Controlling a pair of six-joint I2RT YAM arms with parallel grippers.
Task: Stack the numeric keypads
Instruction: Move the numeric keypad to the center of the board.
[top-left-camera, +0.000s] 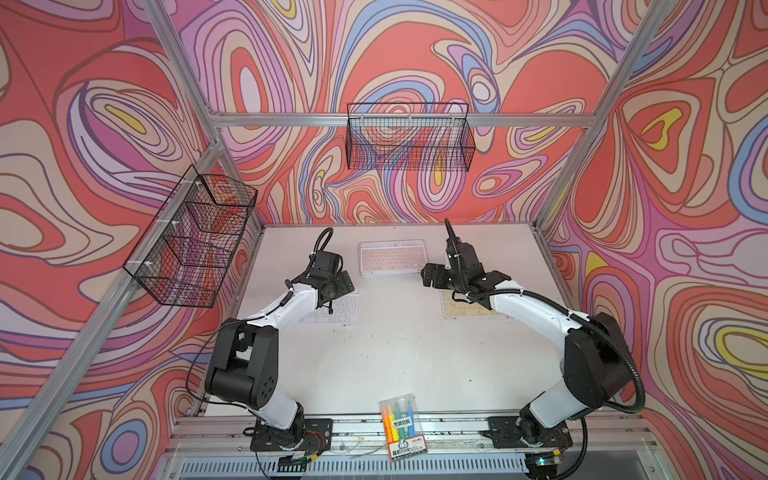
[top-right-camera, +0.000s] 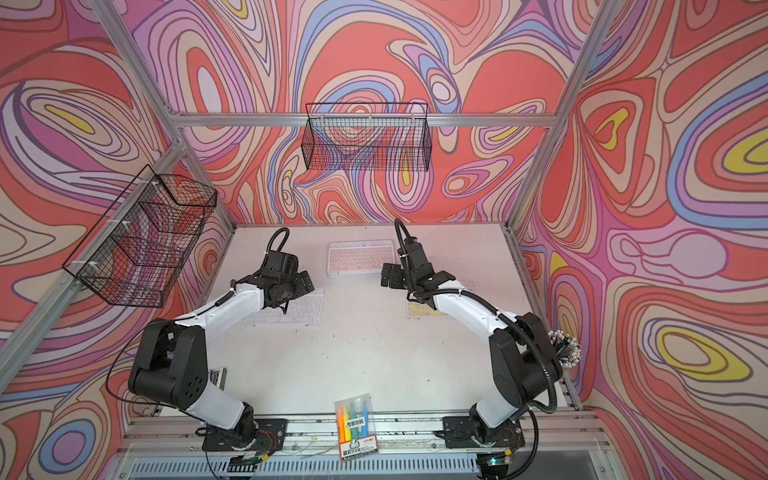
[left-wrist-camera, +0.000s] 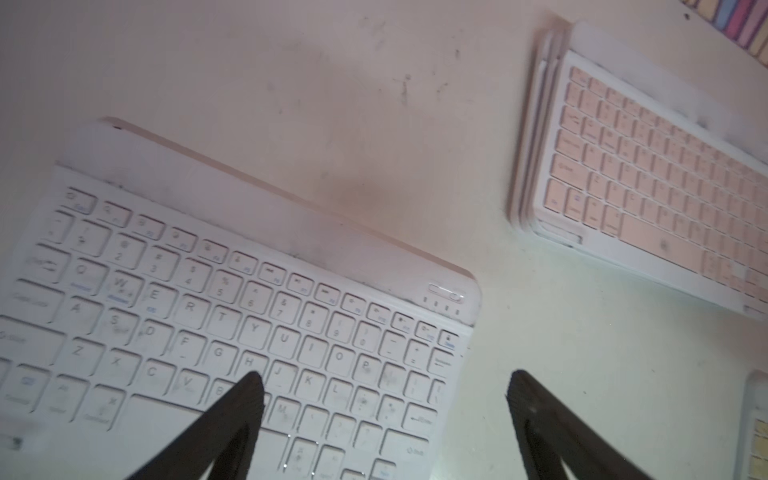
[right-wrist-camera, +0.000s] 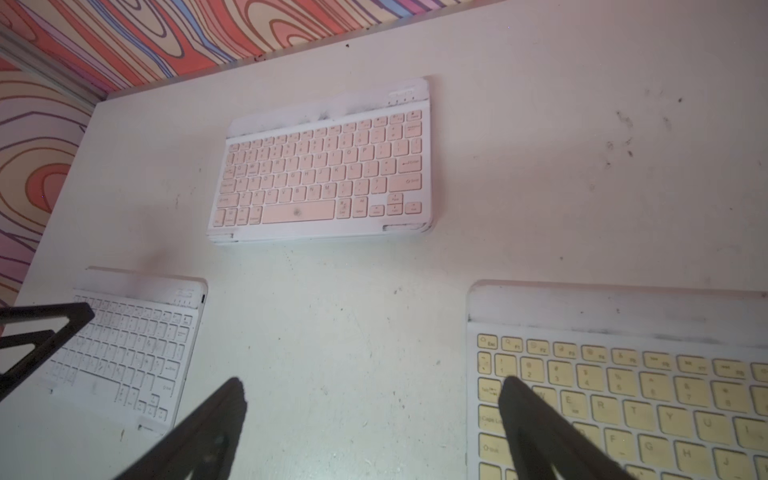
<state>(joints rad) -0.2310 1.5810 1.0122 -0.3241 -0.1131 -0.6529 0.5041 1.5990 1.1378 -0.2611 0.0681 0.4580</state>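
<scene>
While the pink-topped stack looks several deep, white keypad and yellow keypad lie unstacked on the worktop; left gripper and right gripper gape wide, empty.

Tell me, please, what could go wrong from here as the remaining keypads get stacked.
1. The pink-topped stack shows staggered edges at one end; another keypad set down off-centre might slide off.
2. The white keypad and yellow keypad lie flat on the table; the open left end effector and right end effector may slip getting under such thin edges.
3. Both end effectors flank the stack, so simultaneous placements could collide.
</scene>
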